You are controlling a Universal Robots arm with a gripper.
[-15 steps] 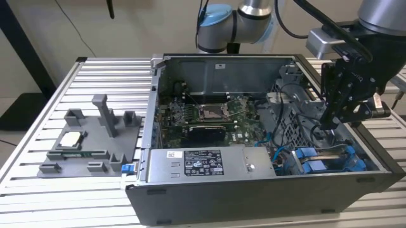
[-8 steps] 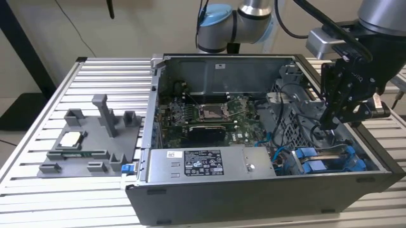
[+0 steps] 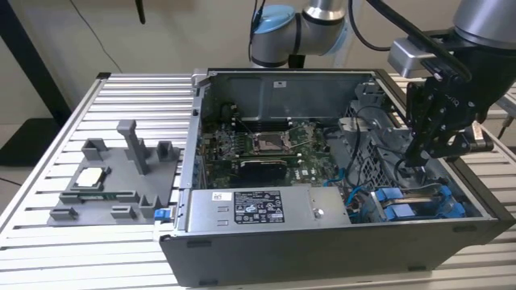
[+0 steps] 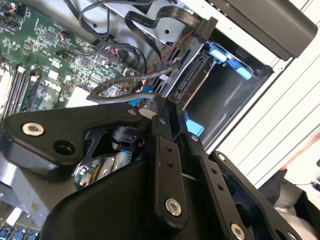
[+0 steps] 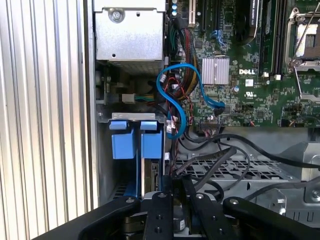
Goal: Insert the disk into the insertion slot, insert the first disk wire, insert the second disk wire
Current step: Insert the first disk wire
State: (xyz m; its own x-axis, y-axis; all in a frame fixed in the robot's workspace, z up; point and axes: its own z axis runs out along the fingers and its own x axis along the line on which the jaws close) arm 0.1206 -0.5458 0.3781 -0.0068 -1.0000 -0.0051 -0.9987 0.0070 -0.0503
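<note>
Tool [image 5: 172, 181] clamped on a black wire [image 5: 210, 159] beside the open edge of the disk [image 5: 150, 172] in the insertion slot [image 5: 103, 160]

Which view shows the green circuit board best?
The exterior view: nearly the whole green circuit board lies open in the case. Each wrist view cuts it off at the picture's edge.

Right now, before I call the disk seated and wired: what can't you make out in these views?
First wrist view: the gripper covers part of the disk in the insertion slot; how deep it sits is unclear.
Second wrist view: the gripper and black cables overlap the disk's connector edge; plugged or not, cannot tell.
Exterior view: that connector edge is too small to judge.
</note>
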